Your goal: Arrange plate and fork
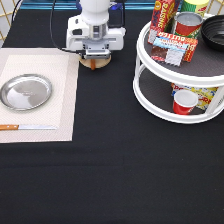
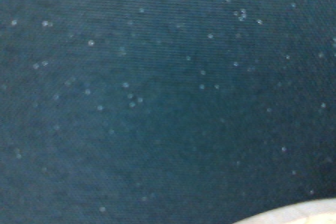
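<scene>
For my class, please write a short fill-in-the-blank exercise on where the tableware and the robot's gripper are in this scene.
1. The round shiny silver metal plate lies on the pale woven ____.
2. The wooden-handled knife lies toward the exterior view's ____ from the plate.
3. The gripper hangs just above a small tan wooden ____.
4. The red paper cup stands on the white round rack's ____ shelf.

Missing words: placemat; bottom; disc; lower

The table [image 1: 115,170] is covered by black cloth; a yellow lattice [image 1: 5,17] is seen at its top-left corner.
</scene>
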